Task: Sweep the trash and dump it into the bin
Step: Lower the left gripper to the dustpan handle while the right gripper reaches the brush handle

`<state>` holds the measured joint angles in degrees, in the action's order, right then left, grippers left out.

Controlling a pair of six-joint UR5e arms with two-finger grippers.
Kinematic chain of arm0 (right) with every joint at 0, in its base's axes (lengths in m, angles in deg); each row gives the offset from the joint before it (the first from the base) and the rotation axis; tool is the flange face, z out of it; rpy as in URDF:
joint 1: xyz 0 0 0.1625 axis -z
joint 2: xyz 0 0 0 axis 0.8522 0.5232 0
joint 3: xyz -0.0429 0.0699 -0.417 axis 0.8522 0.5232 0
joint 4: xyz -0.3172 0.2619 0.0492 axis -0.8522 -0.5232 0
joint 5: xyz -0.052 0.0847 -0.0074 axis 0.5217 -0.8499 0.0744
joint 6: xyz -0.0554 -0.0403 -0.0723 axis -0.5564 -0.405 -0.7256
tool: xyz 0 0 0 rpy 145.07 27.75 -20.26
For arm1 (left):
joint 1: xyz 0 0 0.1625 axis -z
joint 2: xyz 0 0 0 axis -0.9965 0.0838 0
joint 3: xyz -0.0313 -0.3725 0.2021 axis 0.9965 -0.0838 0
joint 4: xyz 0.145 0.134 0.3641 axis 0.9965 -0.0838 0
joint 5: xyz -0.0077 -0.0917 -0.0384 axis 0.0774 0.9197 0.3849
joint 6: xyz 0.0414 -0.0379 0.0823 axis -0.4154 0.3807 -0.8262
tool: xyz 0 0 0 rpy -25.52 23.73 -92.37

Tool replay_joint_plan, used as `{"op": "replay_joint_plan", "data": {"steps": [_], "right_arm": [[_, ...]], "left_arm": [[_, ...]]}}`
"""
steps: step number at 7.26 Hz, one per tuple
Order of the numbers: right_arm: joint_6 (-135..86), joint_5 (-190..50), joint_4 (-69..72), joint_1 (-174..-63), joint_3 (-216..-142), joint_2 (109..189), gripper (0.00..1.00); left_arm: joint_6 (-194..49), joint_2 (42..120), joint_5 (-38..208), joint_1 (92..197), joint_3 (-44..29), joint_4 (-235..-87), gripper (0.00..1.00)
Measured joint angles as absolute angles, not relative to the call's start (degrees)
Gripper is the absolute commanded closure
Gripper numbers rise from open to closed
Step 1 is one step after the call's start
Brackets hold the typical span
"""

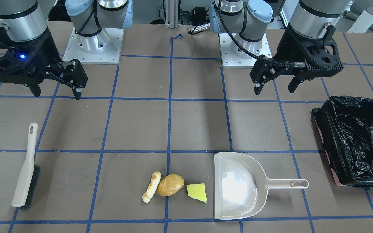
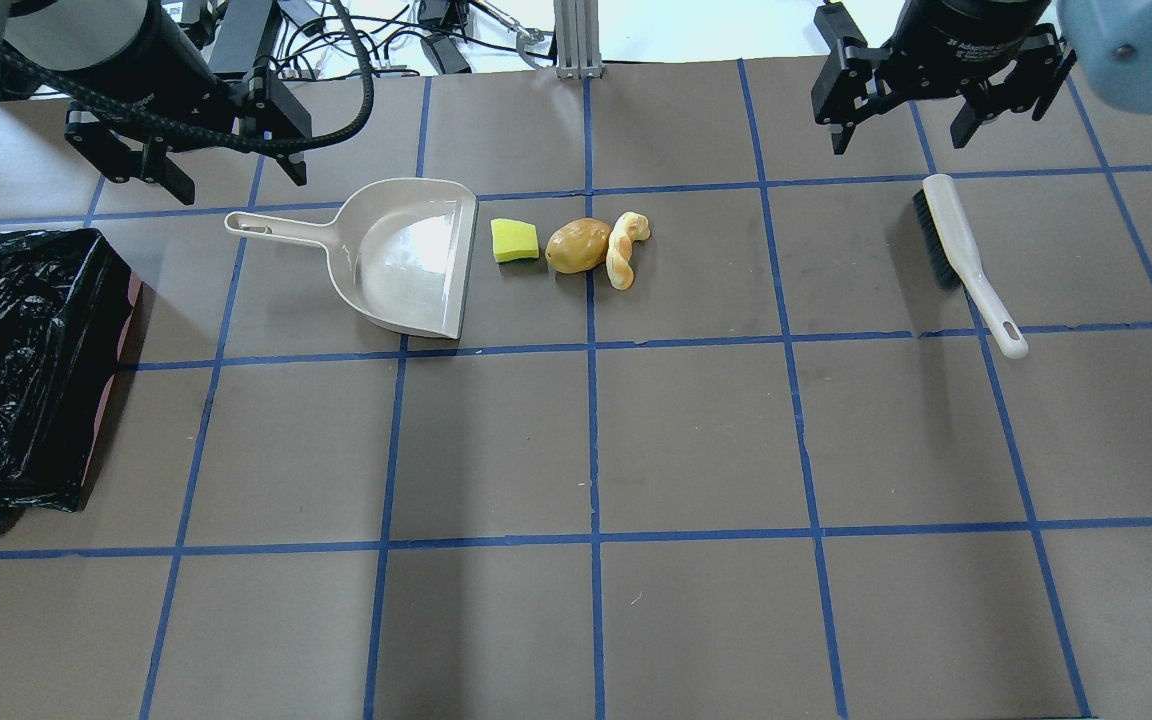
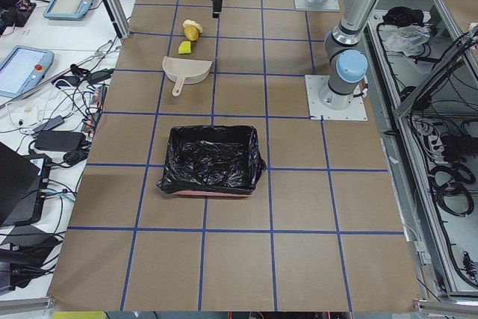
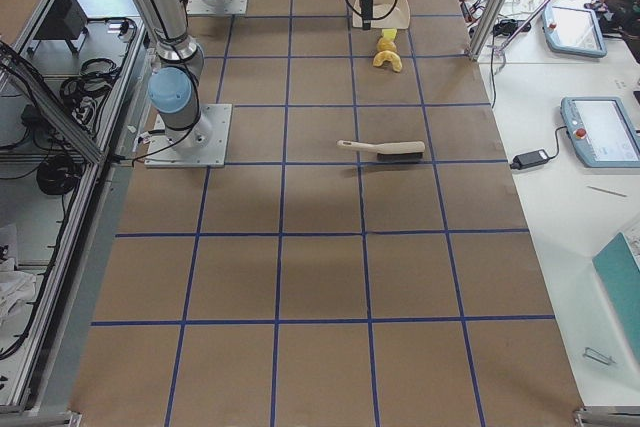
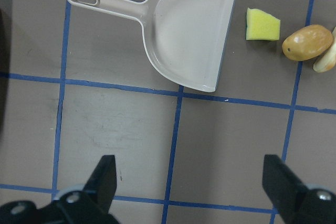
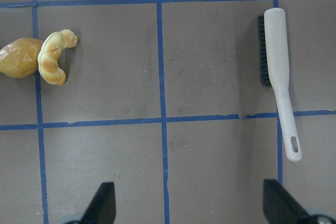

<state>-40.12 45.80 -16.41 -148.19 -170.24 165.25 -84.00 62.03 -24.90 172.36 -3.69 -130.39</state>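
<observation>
Far left: bin [image 2: 96, 300], black-lined, nothing visible inside it, standing well apart from the rest.

Left gripper [image 2: 233, 180] hangs above the dustpan's handle end, fingers spread wide, holding nothing.

Dustpan [image 2: 406, 255] lies flat on the tabletop [image 2: 696, 440], mouth facing right, pan bare.

Trash sits in a short row just beside that mouth: wedge [image 2: 514, 240] nearest, then bun [image 2: 578, 246], then stick [image 2: 624, 250], which leans against the bun or nearly so.

Brush [image 2: 966, 260] is well apart to the right, lying on its side, ungripped.

Right gripper [image 2: 902, 138] hovers near the brush's handle end, fingers spread, empty.

Judgement: nothing done yet. Left to do: pick up both tools, sweep three pieces into the pan, carry it over, tip it out.
</observation>
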Motion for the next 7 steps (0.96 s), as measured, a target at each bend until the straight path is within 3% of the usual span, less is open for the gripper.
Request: {"op": "replay_joint_plan", "data": {"steps": [7], "right_arm": [[-41.1,45.1,-16.0,-147.3,-171.5,164.9,0.00]], "left_arm": [[-86.4,60.3,-25.0,172.9,-6.5,-130.3,0.00]]}}
